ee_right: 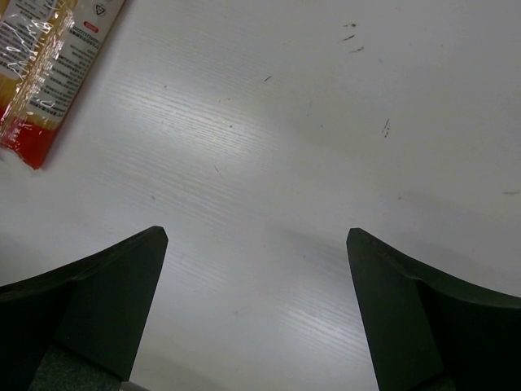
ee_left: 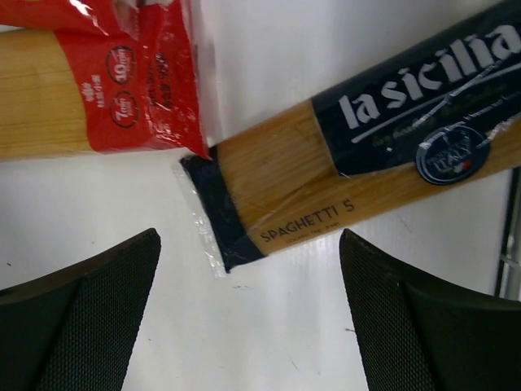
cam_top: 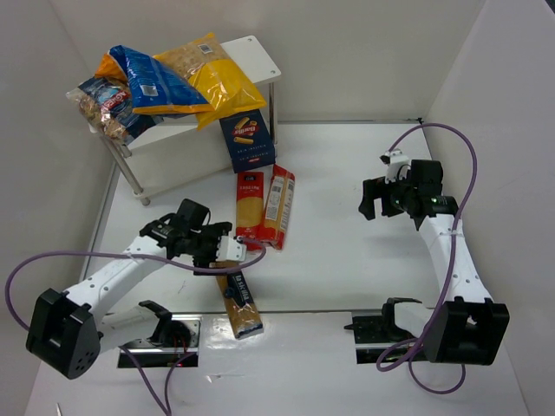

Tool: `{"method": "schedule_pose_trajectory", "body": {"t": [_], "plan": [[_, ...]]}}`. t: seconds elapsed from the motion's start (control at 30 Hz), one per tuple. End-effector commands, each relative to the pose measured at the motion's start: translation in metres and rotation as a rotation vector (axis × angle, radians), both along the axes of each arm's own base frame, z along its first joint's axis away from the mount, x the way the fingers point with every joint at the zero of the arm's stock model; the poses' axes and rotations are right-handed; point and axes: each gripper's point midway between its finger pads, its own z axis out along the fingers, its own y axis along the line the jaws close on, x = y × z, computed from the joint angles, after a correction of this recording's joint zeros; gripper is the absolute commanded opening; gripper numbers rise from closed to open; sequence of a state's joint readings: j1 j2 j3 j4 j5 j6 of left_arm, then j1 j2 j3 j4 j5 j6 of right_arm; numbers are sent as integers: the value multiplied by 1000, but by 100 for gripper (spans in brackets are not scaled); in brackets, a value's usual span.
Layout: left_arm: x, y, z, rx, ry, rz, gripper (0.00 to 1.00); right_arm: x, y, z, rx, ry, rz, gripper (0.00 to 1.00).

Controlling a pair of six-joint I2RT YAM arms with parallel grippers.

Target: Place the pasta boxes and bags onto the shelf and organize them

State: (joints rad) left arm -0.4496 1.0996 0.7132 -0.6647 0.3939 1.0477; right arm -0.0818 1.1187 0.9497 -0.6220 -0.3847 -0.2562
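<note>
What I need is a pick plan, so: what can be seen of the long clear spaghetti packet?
The spaghetti packet is long, slim clear plastic showing yellow strands, with a dark-blue label reading "la sicilia", "SPAGHETTI 5" beside it and a dark-blue end band. It lies flat and diagonal on the white table, ungripped, one end below the open left gripper and close to a red spaghetti packet; whether they touch is unclear.

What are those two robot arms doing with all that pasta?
The left gripper hangs open above one end of the long clear spaghetti packet with a dark-blue label, not gripping it. The right gripper is open over bare white table. Four crinkly plastic bags are piled on the white metal-legged shelf. Two slim red plastic pasta packets lie on the table, and a dark-blue box stands beside the shelf.
</note>
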Motion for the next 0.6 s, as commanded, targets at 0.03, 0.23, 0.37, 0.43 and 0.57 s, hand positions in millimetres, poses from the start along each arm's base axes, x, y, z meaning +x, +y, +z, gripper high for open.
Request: {"method": "schedule_pose_trajectory", "body": {"t": [0.03, 0.23, 0.37, 0.43, 0.57], "plan": [[30, -19, 6, -83, -37, 123, 96, 6, -4, 17, -19, -57, -17, 100], [81, -51, 23, -208, 68, 412, 100, 7, -8, 13, -33, -51, -44, 100], [105, -65, 30, -265, 87, 535, 100, 9, -10, 14, -32, -57, -58, 100], [113, -66, 27, -266, 89, 599, 100, 7, -11, 10, -38, -47, -65, 100], [133, -78, 33, -299, 128, 753, 100, 10, -13, 8, -38, -44, -77, 100]]}}
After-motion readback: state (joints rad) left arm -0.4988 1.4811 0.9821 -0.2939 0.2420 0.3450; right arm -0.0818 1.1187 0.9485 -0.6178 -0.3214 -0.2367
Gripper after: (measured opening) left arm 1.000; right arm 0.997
